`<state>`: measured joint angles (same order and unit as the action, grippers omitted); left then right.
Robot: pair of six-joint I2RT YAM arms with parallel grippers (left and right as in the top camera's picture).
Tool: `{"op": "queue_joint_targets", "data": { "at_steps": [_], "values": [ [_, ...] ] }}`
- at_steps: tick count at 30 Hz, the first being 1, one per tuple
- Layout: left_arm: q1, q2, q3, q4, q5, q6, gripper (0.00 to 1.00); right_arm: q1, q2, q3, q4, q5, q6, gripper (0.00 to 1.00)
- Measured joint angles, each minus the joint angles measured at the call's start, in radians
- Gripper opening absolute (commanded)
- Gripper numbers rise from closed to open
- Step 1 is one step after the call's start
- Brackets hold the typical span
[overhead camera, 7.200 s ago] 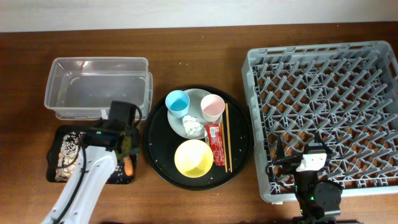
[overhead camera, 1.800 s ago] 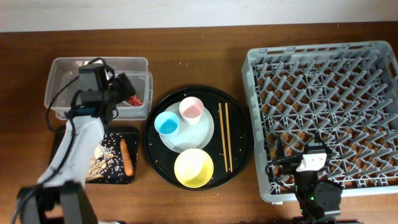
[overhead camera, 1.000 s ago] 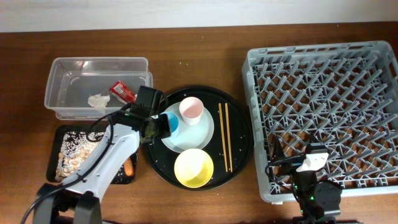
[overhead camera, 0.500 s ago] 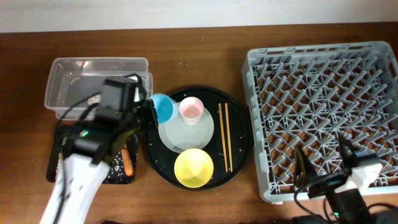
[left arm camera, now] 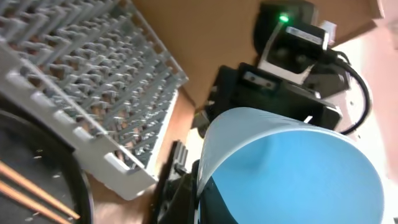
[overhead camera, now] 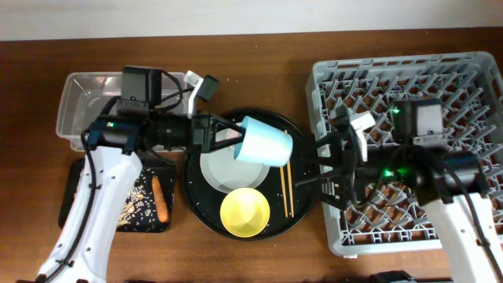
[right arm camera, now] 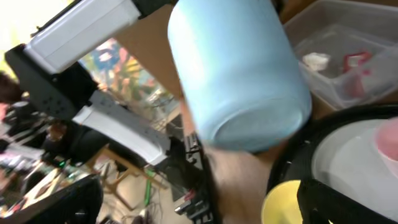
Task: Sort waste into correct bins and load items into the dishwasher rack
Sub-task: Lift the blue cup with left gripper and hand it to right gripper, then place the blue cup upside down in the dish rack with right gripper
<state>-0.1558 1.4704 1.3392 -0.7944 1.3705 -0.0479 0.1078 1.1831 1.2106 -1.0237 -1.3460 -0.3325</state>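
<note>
My left gripper (overhead camera: pixel 229 135) is shut on the light blue cup (overhead camera: pixel 264 142) and holds it on its side above the pale plate (overhead camera: pixel 220 167). The cup fills the left wrist view (left arm camera: pixel 292 168) and shows in the right wrist view (right arm camera: pixel 239 74). My right gripper (overhead camera: pixel 318 167) is open and empty, just right of the cup, over the chopsticks (overhead camera: pixel 284 192). The yellow bowl (overhead camera: pixel 245 211) sits at the tray's front. The pink cup (right arm camera: pixel 388 140) shows in the right wrist view. The tissue (right arm camera: pixel 316 60) and red wrapper (right arm camera: pixel 354 62) lie in the clear tub (overhead camera: pixel 78 106). The carrot stick (overhead camera: pixel 162 201) and food scraps lie in the small black tray (overhead camera: pixel 130 212).
The grey dishwasher rack (overhead camera: pixel 448 86) fills the right side, and my right arm reaches out over its left edge. The round black tray (overhead camera: pixel 302 208) holds the plate, bowl and chopsticks in the middle. The left arm crosses over the clear tub's right end.
My left gripper has lifted the blue cup off the tray and carried it right, tipped sideways. My right arm has swung from the rack's front edge leftward to the cup.
</note>
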Motion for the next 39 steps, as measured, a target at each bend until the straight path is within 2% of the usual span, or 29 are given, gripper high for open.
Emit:
{"op": "queue_joint_targets", "data": {
  "at_steps": [5,10,14,15,18,20,22,23,25,27,29,30,33,37,39],
  "values": [
    [-0.08,0.0,0.0,0.027,0.022,0.001,0.0,0.051,0.048,0.0,0.063,-0.03,-0.023,0.98],
    [-0.101,0.0,0.0,0.029,0.026,0.003,0.0,0.053,0.048,0.0,0.135,-0.033,-0.029,0.87],
    [-0.122,0.0,0.0,0.029,0.025,0.003,0.0,0.053,0.048,0.0,0.143,-0.033,-0.03,0.86],
    [-0.123,0.0,0.0,0.029,0.025,0.003,0.0,0.053,0.048,0.0,0.143,-0.033,-0.031,0.83],
    [-0.123,0.0,0.0,0.029,0.025,0.003,0.0,0.053,0.048,0.0,0.143,-0.033,-0.031,0.68],
    [-0.122,0.0,0.0,0.029,0.018,0.003,0.0,0.054,0.048,0.0,0.142,-0.04,-0.031,0.75],
    [-0.127,0.0,0.0,0.029,0.018,0.003,0.0,0.054,0.048,0.0,0.143,-0.04,-0.032,0.76],
    [-0.135,0.0,0.0,0.029,0.017,0.003,0.0,0.054,0.048,0.0,0.141,-0.042,-0.033,0.75],
    [-0.14,0.0,0.0,0.029,0.008,0.003,0.0,0.054,0.048,0.0,0.138,-0.042,-0.031,0.66],
    [-0.139,0.0,0.0,0.029,0.001,0.003,0.12,0.054,0.048,0.0,0.138,-0.043,-0.025,0.65],
    [-0.14,0.0,0.0,0.029,-0.002,0.007,0.15,0.054,0.048,0.0,0.158,-0.043,-0.024,0.58],
    [-0.14,0.0,0.0,0.029,-0.011,0.004,0.2,0.054,0.048,0.0,0.163,-0.043,-0.023,0.57],
    [-0.14,0.0,0.0,0.026,-0.036,0.003,0.2,0.054,0.048,0.0,0.173,-0.031,-0.019,0.57],
    [-0.14,0.0,0.0,-0.005,-0.148,0.003,0.27,0.054,0.048,-0.001,0.235,0.048,-0.009,0.57],
    [-0.14,0.0,0.0,-0.008,-0.177,0.003,0.4,0.054,0.051,-0.001,0.276,0.066,0.023,0.57]
  ]
}}
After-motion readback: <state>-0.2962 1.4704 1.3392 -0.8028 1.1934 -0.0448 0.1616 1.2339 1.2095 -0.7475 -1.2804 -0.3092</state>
